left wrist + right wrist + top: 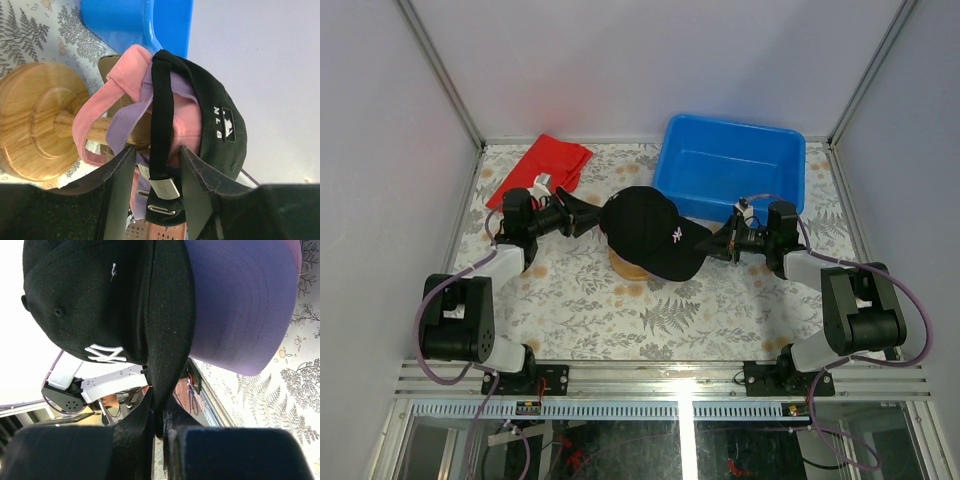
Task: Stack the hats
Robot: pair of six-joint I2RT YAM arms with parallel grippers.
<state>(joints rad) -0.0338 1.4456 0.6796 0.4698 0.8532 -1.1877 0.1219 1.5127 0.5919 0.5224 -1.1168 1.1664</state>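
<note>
Stacking appears nearly complete. The black cap (pixel 645 232) sits uppermost at frame centre, over the purple cap (pixel 240 305) and pink cap (pixel 127 70) (all on the wooden stand (pixel 35 120)). The right claw (pixel 713 243) is clenched on its brim. The left claw (pixel 596 214) straddles the rear straps, its grip indeterminate. Release seemingly remains.

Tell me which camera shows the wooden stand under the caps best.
Left wrist: the wooden stand shows its round base and stem, with the black cap and others over its top. Top external gives only a sliver of its base beneath that cap. Right wrist shows none of it.
</note>
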